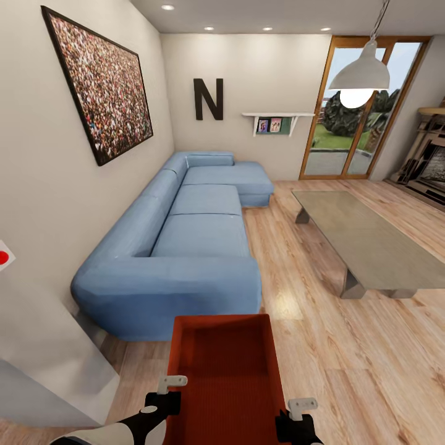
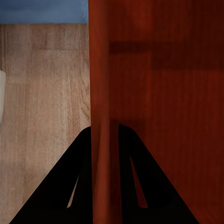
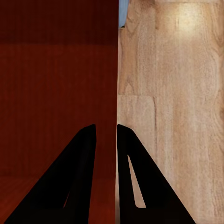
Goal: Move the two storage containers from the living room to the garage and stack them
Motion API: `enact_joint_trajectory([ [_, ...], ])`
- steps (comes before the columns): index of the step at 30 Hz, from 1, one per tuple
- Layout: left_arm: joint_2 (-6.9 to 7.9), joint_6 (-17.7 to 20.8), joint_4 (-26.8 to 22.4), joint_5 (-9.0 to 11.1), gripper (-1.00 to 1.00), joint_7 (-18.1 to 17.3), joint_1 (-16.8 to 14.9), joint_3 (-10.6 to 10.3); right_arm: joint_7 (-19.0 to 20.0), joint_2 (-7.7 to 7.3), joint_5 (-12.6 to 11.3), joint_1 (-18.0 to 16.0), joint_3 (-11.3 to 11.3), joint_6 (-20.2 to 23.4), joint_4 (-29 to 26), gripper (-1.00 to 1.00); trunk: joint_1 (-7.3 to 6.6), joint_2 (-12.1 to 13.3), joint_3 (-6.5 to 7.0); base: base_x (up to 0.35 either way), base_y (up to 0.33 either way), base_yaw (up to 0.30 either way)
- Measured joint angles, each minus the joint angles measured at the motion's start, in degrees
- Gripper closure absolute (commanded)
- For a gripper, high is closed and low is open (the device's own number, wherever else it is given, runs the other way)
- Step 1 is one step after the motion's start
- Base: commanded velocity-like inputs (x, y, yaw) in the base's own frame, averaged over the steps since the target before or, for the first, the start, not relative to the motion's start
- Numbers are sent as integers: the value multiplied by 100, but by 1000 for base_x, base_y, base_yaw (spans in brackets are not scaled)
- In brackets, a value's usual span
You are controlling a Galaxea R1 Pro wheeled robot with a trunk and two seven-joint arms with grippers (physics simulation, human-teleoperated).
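Orange-red storage container [image 1: 225, 364] held low, directly ahead of robot, over living-room wood floor [image 1: 346, 346], long axis pointing away toward blue sofa [image 1: 185, 247]. Left hand [image 2: 105, 140] pinches left wall; right hand [image 3: 106, 135] pinches right wall. Both arms equally near.

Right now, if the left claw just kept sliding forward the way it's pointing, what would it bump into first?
Probably nothing soon. The left gripper already straddles the side wall of the orange-red container, so it would run along that wall. Farther ahead sits the blue sofa; how far is unclear.
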Motion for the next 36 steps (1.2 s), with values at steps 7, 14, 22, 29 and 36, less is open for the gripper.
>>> enact_joint_trajectory([
  [7,-6,-1,8,0,100,10,0,0,11,-3,3,2,-7,3,1,100,0,0,0,0,0,0],
  [14,8,-9,3,21,100,-19,1,-2,25,2,24,-1,-21,11,-13,100,0,0,0,0,0,0],
  [22,8,-9,18,17,100,-17,0,4,22,5,25,-3,-18,11,1,100,0,0,0,0,0,39],
  [29,12,-9,17,13,100,-21,3,10,21,7,27,-4,-17,13,3,100,0,0,0,0,0,282],
  [36,12,-9,19,6,100,-21,1,16,21,7,26,-4,-17,13,3,100,0,0,0,0,0,298],
])
